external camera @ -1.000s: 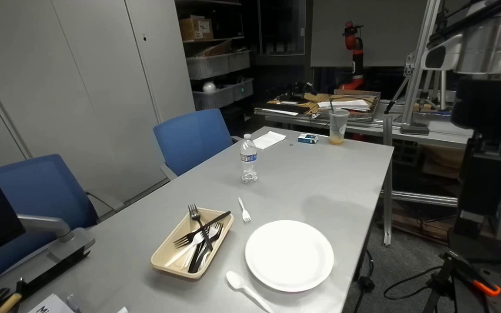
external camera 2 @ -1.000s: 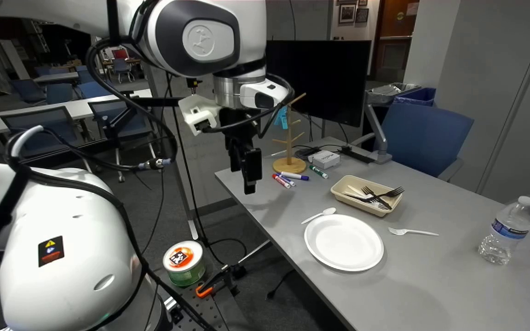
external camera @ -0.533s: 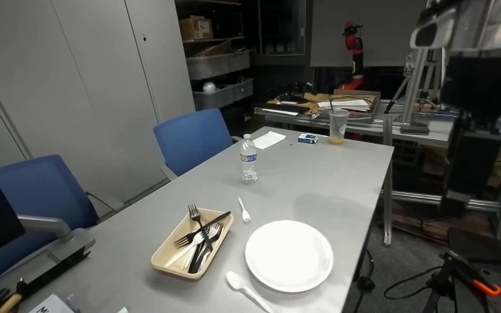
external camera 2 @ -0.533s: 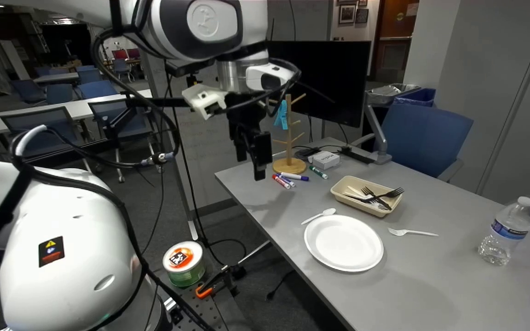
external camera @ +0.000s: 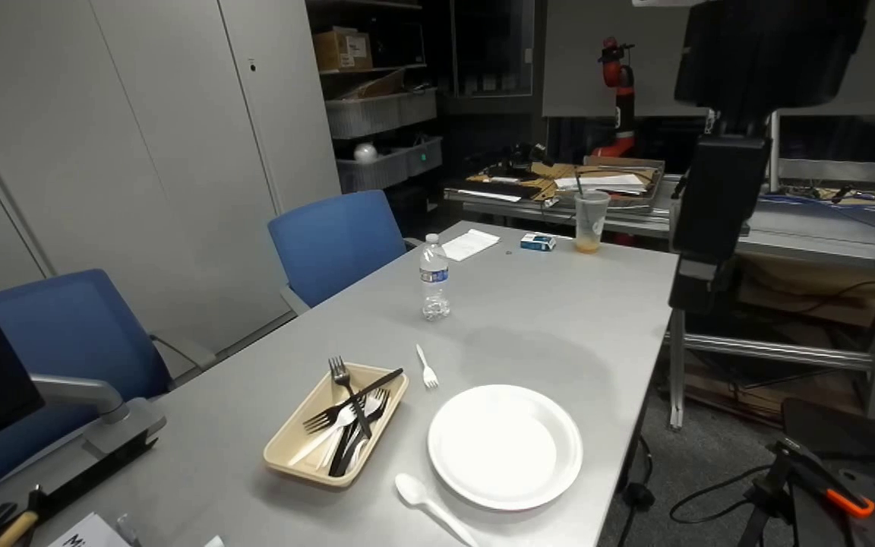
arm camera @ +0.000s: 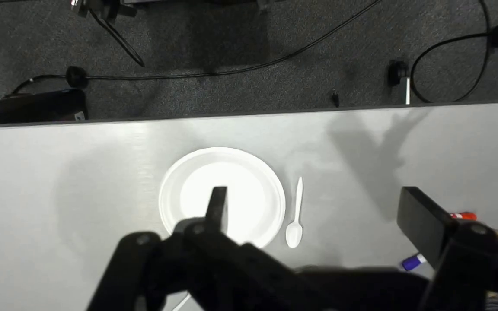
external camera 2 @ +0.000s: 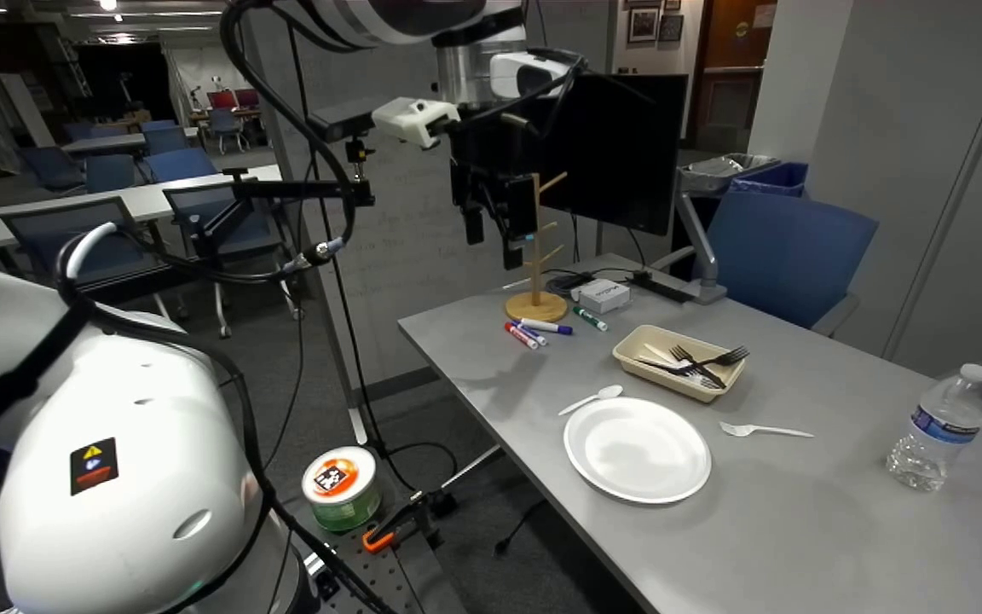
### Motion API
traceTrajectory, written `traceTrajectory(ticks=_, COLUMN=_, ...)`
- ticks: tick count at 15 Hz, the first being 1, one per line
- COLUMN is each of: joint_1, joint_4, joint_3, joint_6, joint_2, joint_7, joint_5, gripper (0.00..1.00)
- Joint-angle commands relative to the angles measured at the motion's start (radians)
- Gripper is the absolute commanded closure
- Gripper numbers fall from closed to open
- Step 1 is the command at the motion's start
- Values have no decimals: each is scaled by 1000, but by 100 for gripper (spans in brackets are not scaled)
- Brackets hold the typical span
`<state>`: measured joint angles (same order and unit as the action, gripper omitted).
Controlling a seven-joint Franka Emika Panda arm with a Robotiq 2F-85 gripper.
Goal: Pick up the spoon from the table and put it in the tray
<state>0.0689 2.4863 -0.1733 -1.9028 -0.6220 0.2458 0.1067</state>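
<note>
The small white spoon (external camera: 435, 510) lies on the grey table (external camera: 551, 311) beside the white plate. It also shows in an exterior view (external camera 2: 591, 399) and in the wrist view (arm camera: 296, 211), handle toward the table edge. The tan tray (external camera 2: 657, 381) stands beyond the spoon and plate and holds dark and white utensils; it also shows in an exterior view (external camera: 285, 465). In the wrist view the tray is hidden behind the gripper. My gripper (external camera 2: 493, 249) is open and empty, high above the table. In the wrist view the spoon appears between the wide-apart fingers (arm camera: 314, 203).
A white plate (external camera 2: 636, 452) lies close beside the spoon. A white fork (external camera 2: 764, 431), a water bottle (external camera 2: 938, 426), several markers (external camera 2: 534, 331) and a wooden peg stand (external camera 2: 535, 303) are on the table. A monitor (external camera 2: 619, 153) stands behind the gripper.
My gripper has risen and moved toward the table, going left and up in an exterior view. It stays open. The spoon, plate and tray have not moved.
</note>
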Motion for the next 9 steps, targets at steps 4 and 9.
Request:
traceTrajectory(ticks=4, joint_1=-17, joint_4=-24, joint_3=-16, joint_6=-156, joint_2=89, joint_7=24, joint_5=-55, gripper=0)
traceTrajectory(ticks=9, joint_1=-20, joint_4=-36, joint_3=-25, joint_6=-354, joint_2=257, joint_7=82, joint_5=-72, gripper=0)
